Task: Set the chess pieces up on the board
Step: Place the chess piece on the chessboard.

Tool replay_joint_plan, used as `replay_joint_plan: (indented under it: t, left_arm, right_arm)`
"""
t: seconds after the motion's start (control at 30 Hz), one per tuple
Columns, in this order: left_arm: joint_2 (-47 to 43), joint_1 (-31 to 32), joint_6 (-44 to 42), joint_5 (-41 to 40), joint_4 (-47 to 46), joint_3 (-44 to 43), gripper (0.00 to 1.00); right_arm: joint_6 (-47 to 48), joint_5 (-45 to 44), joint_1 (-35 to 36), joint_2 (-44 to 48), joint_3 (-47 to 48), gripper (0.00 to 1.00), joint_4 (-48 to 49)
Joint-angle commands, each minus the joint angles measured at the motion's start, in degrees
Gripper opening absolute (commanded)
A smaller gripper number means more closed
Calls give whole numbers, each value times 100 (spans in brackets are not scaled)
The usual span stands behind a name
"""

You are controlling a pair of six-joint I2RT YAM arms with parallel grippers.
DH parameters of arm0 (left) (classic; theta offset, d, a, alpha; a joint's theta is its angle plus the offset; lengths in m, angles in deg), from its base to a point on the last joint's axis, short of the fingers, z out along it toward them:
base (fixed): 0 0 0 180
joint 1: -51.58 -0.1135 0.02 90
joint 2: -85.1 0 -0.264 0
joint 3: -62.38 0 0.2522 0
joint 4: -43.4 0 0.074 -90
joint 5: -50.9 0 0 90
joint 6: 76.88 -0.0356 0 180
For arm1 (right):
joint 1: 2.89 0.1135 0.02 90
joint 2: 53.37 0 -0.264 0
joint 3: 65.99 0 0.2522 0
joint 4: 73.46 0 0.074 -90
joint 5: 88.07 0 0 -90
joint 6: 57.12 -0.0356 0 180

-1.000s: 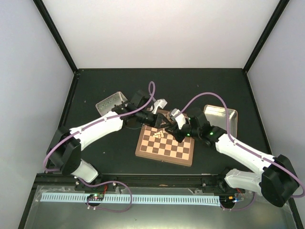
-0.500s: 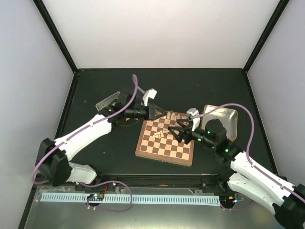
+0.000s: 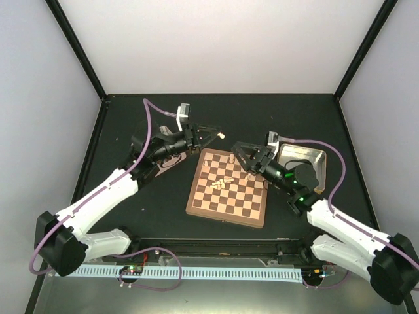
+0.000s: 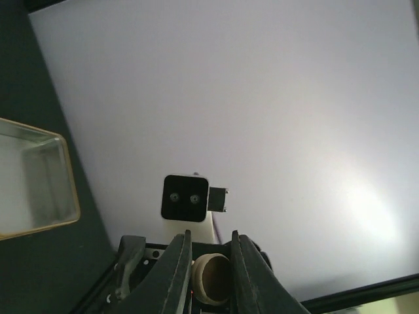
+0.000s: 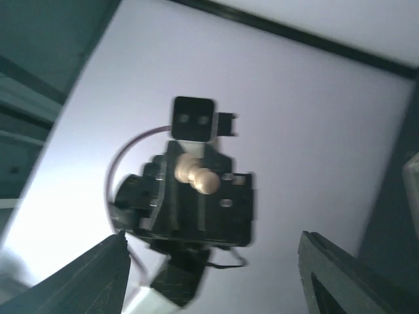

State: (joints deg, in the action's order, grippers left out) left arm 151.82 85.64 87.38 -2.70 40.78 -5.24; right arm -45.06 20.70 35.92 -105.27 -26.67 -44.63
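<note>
A dark tabletop (image 3: 131, 118) is seen from above, and a square wooden board (image 3: 226, 219) is laid on it near the middle. The board is checkered in light tan and dark brown and is framed by a brown rim. A rectangular metal tin (image 3: 319, 157) is set on the tabletop just beyond the board's right far corner, partly covered by the right arm.

The left pincer (image 3: 216, 133) is held in the air beyond the board's far left corner, its tip turned towards the board's right side. It is clenched on a chessman (image 3: 223, 135). In the right wrist view this chessman (image 5: 196, 173) is shown as pale cream turned wood with a rounded head, a narrow waist and a wider base. In the left wrist view its round base (image 4: 213, 278) is seen pinched between the two dark fingers (image 4: 178, 268).

The right pincer (image 3: 239, 155) is raised over the board's far edge and is released, with its jaws spread wide and nothing between them.

A small cluster of chess pieces (image 3: 219, 185), pale cream and each smaller than one square, is found on the board left of its middle. Most of them are toppled on their sides. A single piece (image 3: 232, 157) is seen at the board's far edge, just beside the right pincer.
</note>
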Motion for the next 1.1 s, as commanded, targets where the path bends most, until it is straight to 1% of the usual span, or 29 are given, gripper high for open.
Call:
replay_joint_plan:
  t: [0.0, 0.13, 0.2, 0.3, 0.43, 0.53, 0.63, 0.83, 0.9, 1.0, 1.07]
  left_arm:
    - [-161, 2, 948, -76, -1101, 94, 2]
    - [-214, 28, 1297, -90, -1343, 190, 2]
    - [-208, 36, 1511, -84, -1584, 261, 2]
    - [-188, 56, 1728, -73, -1858, 314, 2]
    - [-252, 70, 1757, -117, -1862, 314, 2]
    - [-308, 74, 1724, -154, -1807, 327, 2]
    - [-309, 91, 1819, -145, -1917, 384, 2]
    - [-301, 121, 1999, -119, -2099, 445, 2]
    - [-295, 128, 2013, -120, -2122, 433, 2]
    - [-285, 131, 2029, -122, -2127, 447, 2]
    - [-281, 132, 2039, -110, -2145, 447, 2]
  right_arm:
    - [-1201, 592, -6, -311, 525, 68, 1332]
    - [-1374, 765, -3, -522, 811, 54, 1498]
    - [-1425, 992, 0, -688, 1011, 51, 1473]
    - [-1491, 1103, 33, -868, 1116, 51, 1444]
    - [-1180, 1028, 39, -798, 1213, 56, 784]
    - [-1080, 1001, 39, -791, 1249, 55, 442]
    - [-1167, 1105, 37, -978, 1316, 52, 521]
    - [-1239, 1187, 41, -1400, 1538, 38, 1113]
    - [-1189, 1178, 52, -1434, 1603, 34, 1148]
    - [-1146, 1143, 52, -1413, 1619, 26, 1181]
    - [-1127, 1137, 49, -1388, 1610, 21, 1163]
